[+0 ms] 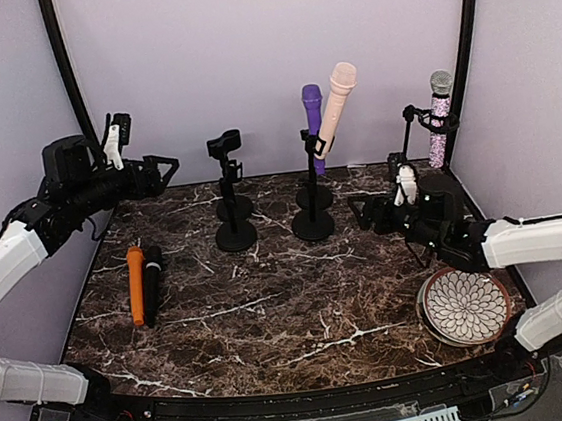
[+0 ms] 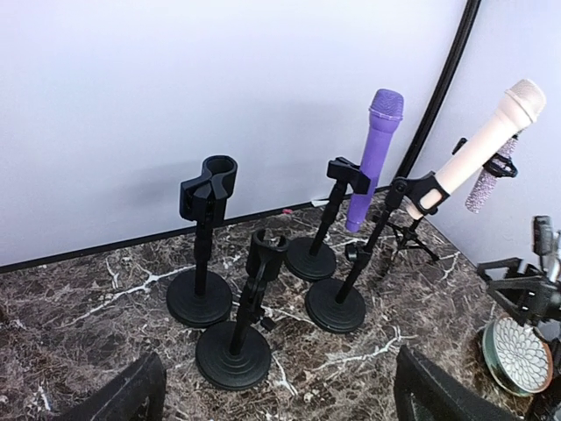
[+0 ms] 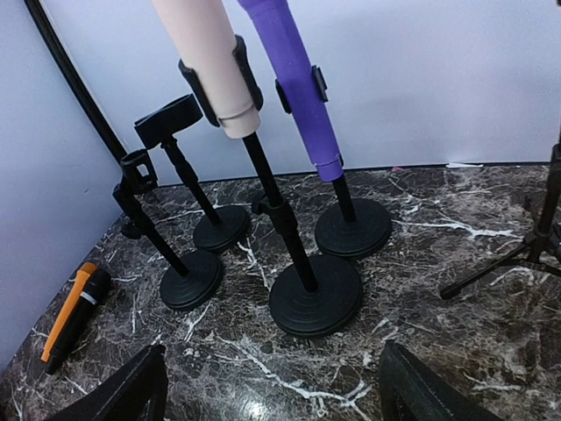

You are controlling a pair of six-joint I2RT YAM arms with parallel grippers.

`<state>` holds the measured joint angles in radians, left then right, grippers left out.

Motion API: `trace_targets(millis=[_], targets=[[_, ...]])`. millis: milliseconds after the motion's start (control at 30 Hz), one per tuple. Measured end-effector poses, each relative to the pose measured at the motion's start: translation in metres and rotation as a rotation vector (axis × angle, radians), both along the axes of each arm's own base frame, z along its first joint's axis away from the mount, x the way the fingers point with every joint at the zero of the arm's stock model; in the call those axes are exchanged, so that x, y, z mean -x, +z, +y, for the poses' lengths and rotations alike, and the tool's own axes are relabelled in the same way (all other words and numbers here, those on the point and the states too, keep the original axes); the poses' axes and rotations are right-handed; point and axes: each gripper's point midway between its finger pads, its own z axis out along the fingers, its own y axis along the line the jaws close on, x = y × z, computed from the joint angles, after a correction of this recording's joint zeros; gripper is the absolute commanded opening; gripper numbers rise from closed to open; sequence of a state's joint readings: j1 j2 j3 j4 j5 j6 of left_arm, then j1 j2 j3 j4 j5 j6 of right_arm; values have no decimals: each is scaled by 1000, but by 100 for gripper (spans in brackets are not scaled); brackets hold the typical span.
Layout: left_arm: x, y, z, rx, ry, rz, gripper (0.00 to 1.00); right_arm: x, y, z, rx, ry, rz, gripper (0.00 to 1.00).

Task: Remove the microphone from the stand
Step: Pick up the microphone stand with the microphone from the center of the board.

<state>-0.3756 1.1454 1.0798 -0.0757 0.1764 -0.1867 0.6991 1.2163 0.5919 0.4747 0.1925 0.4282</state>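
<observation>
Black from clip to base, the round-based stand (image 1: 313, 224) on the dark marble table (image 1: 272, 312) is our landmark. It holds the beige plastic microphone (image 1: 338, 104) that we take as the target. The microphone's long axis leans: handle low in the clip, head up and tilted to the right of the stand, toward the right arm's side. A purple microphone (image 1: 312, 117) stands more upright in a second stand just behind.

The right gripper (image 1: 360, 212) hovers just right of the stand, low, about level with its pole, so the microphone lies ahead of it and above. In the right wrist view the handle runs out of the top of the frame. The left gripper (image 1: 168, 172) is well left of the stand, beyond two empty black stands (image 1: 231, 191), so we judge the right arm the nearer.

The right arm reaches in low and nearly level, fingers pointing at the stand, jaws spread with nothing between them. The left arm is raised, its jaws likewise spread and empty. We judge that the right gripper must rise to the handle above the clip and draw it out along the lean.
</observation>
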Motion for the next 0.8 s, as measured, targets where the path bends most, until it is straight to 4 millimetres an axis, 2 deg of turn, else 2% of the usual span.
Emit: trace_targets(millis=[100,200,300,367,433,500,667,800], targets=[[11,5,9,4,-43,6,93,-18,-14,23,5,60,21,81],[17,0,17,-25,-55,5,93,-31,-10,43,-4,109,-9,78],[23,-22,22,-58,-55,15,93,-42,6,56,-19,131,-68,75],[27,-43,25,-78,-54,47,93,-50,16,62,-38,130,-111,68],[28,-58,26,-98,-58,78,93,-59,17,68,-50,128,-139,62],[28,-61,27,-110,-60,79,93,-69,9,74,-49,123,-141,58],[32,-52,30,-137,-63,32,93,-97,-20,86,-44,92,-127,54],[35,-48,31,-145,-65,12,93,-116,-30,88,-46,65,-123,52]])
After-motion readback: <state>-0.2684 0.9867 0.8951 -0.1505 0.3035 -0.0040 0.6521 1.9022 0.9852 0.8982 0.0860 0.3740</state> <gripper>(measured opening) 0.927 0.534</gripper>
